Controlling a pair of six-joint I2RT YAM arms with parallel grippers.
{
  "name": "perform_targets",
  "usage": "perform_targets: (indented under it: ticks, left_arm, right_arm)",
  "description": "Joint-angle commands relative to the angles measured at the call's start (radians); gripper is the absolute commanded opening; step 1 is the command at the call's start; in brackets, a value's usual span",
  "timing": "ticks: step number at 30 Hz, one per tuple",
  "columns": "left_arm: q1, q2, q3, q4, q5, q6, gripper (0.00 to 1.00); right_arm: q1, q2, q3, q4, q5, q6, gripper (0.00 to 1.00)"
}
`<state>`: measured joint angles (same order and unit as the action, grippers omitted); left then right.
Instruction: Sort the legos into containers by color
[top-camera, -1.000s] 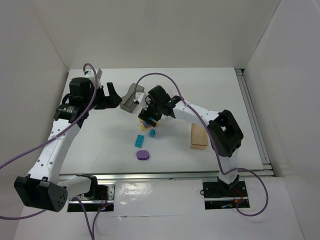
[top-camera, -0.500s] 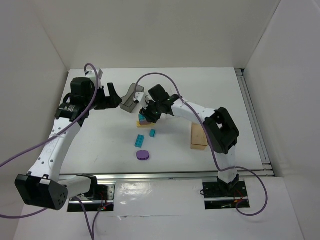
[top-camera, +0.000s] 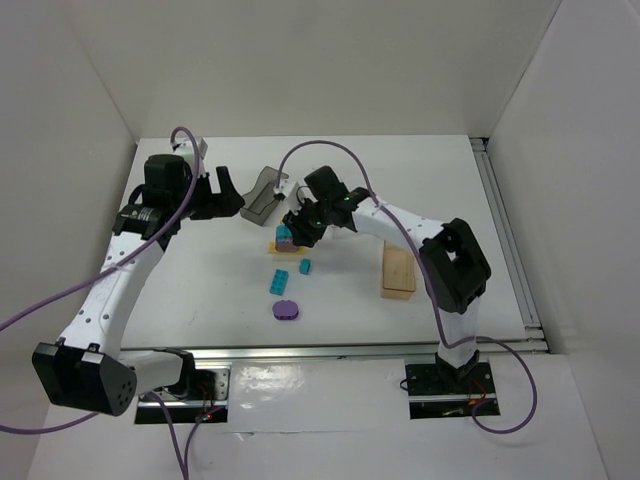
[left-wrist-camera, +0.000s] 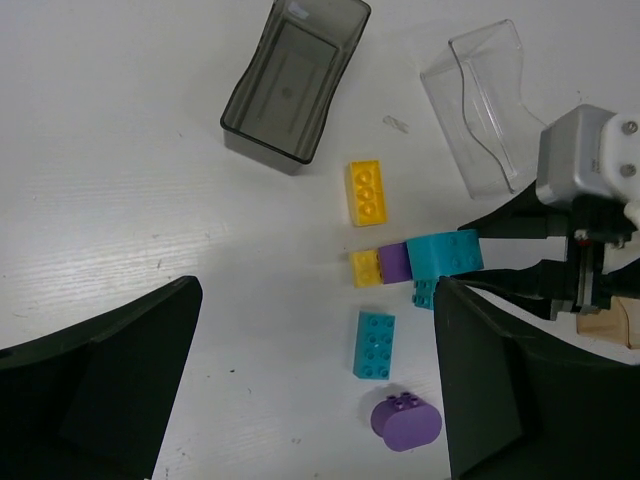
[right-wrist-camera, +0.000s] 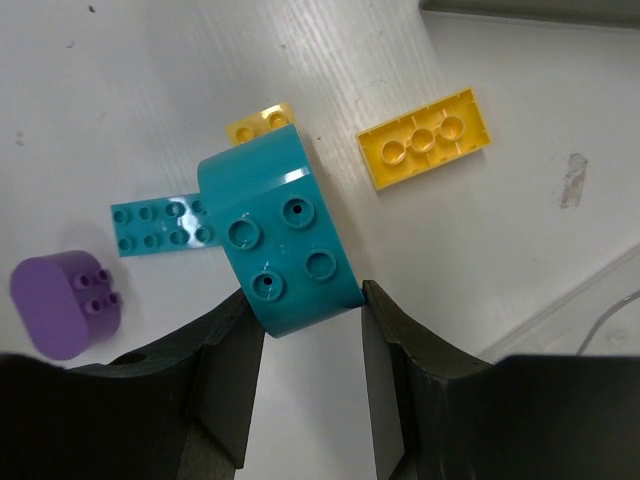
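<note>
My right gripper (right-wrist-camera: 307, 300) is shut on a curved teal lego (right-wrist-camera: 280, 240) and holds it by its near end, above a small yellow lego (right-wrist-camera: 260, 124). In the left wrist view this teal lego (left-wrist-camera: 446, 254) is next to a purple lego (left-wrist-camera: 393, 262) and the yellow one (left-wrist-camera: 365, 268). A yellow plate (left-wrist-camera: 367, 192), a teal 2x4 (left-wrist-camera: 374, 343), a small teal lego (left-wrist-camera: 425, 293) and a purple oval lego (left-wrist-camera: 405, 420) lie loose. My left gripper (top-camera: 222, 190) is open and empty, beside the dark grey container (top-camera: 262, 195).
The clear container (left-wrist-camera: 485, 100) lies tipped behind the right gripper. The tan container (top-camera: 398, 272) stands to the right of the bricks, under the right forearm. White walls close in the table on the left, back and right.
My right gripper has turned slightly and closed on the curved teal lego. My left arm has barely moved.
</note>
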<state>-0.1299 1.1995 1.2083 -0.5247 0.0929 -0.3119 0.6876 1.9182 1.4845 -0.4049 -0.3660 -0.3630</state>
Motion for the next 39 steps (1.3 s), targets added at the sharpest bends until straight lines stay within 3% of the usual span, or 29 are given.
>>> perform_targets:
  ticks: [1,5,12,17,23,30,39]
  left_arm:
    - [0.003,0.017,0.027,0.008,0.069,0.040,1.00]
    - [0.012,0.017,-0.010,0.049,0.388,0.125,1.00]
    - [-0.023,0.093,-0.078,0.195,0.775,0.224,1.00]
    - [-0.082,0.227,-0.044,0.215,0.734,0.261,1.00]
    - [-0.132,0.302,0.051,0.148,0.768,0.356,1.00]
    - [-0.165,0.341,0.069,0.167,0.781,0.347,1.00]
    - [-0.175,0.348,0.048,0.244,0.850,0.281,0.74]
  right_arm:
    - [-0.057,-0.084,-0.029,0.034,-0.154,0.102,0.16]
    - [-0.129,-0.163,-0.104,0.098,-0.411,0.182,0.16]
    - [-0.221,-0.209,-0.092,0.014,-0.571,0.216,0.16]
    - [-0.258,-0.209,-0.075,-0.012,-0.666,0.236,0.16]
    - [-0.278,-0.264,-0.107,0.014,-0.709,0.275,0.16]
    - [-0.287,-0.277,-0.139,0.074,-0.740,0.320,0.16]
    - [-0.287,-0.277,-0.150,0.126,-0.774,0.363,0.16]
